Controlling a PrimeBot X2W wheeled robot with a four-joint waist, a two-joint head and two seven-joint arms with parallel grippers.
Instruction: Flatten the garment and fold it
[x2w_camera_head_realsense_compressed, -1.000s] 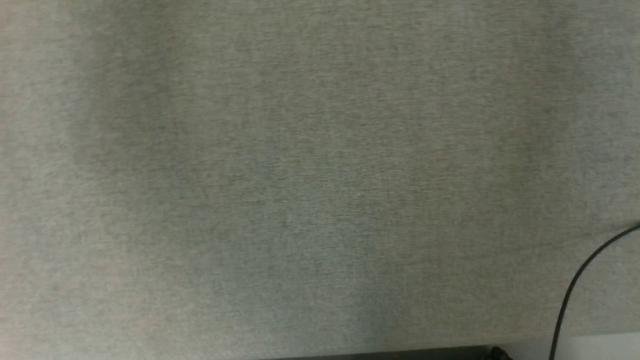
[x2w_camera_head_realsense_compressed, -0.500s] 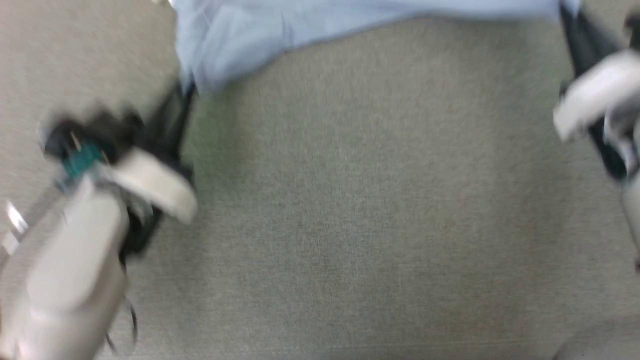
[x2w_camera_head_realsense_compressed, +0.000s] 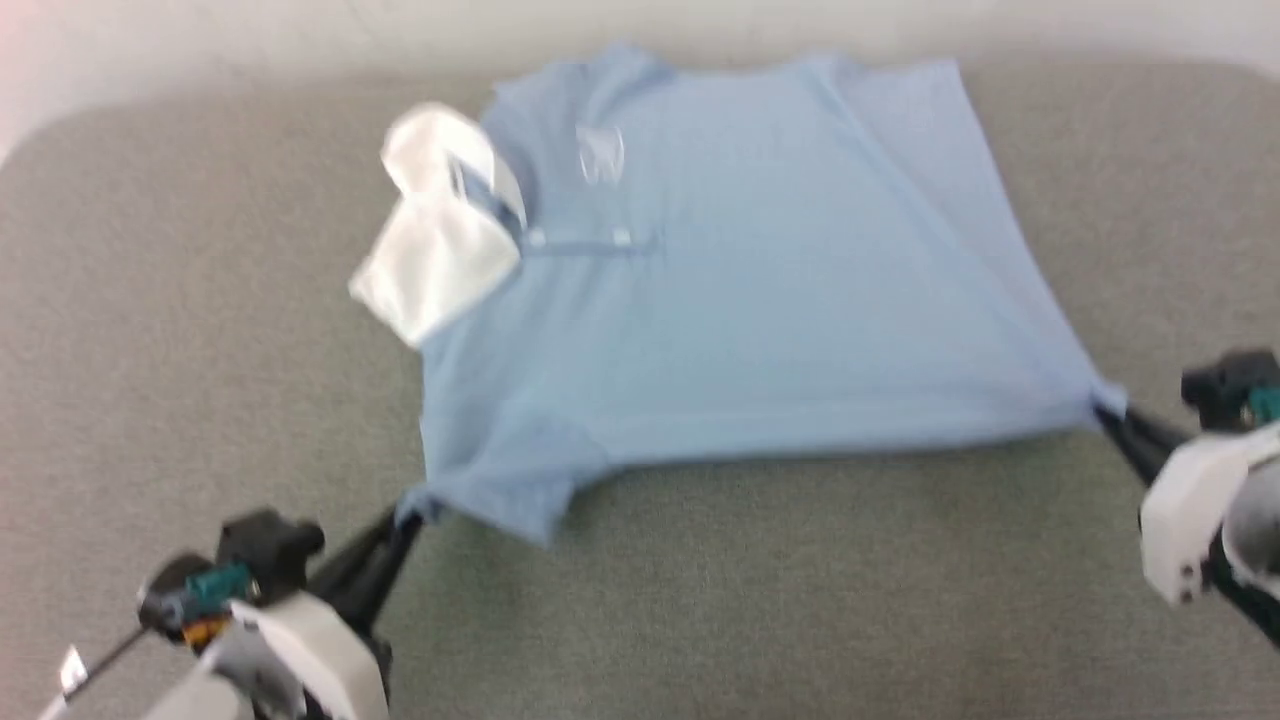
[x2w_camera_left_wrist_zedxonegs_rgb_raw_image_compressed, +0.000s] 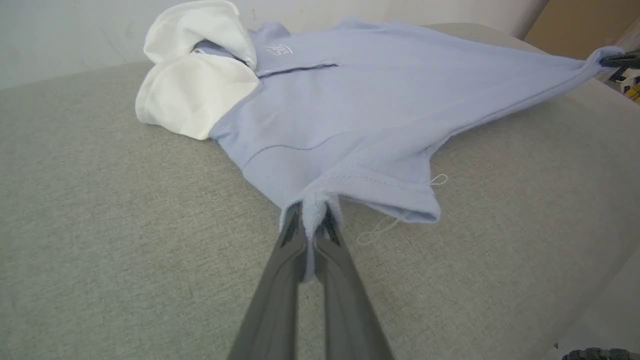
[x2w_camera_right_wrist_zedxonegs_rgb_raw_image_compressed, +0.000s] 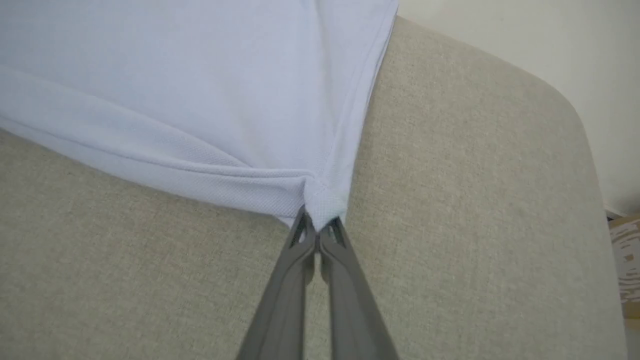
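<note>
Stretching the garment (x2w_camera_head_realsense_compressed: 760, 300) flat on the bench (x2w_camera_head_realsense_compressed: 750, 620), front up, with the collar (x2w_camera_head_realsense_compressed: 440, 240) end at left. At the left gripper (x2w_camera_left_wrist_zedxonegs_rgb_raw_image_compressed: 311, 220), the fingers are clamped together on the near sleeve hem, closer to the robot than the collar, with cloth bunched between the tips. The collar is flipped up and crumpled, not lying flat. The body panel right of the collar looks mostly smooth, apart from one long diagonal crease running from the far edge toward the right gripper (x2w_camera_right_wrist_zedxonegs_rgb_raw_image_compressed: 317, 227). There the fingers are pinched shut on the near hem corner, well apart from the collar. The near edge looks lifted off the bench between the two grips.

My read: pull both grips apart evenly and low, and lay the near edge down before letting go. Uneven tension would likely skew the collar end. The sleeve looks doubled over and needs spreading after release. Flatten the collar before any fold.
</note>
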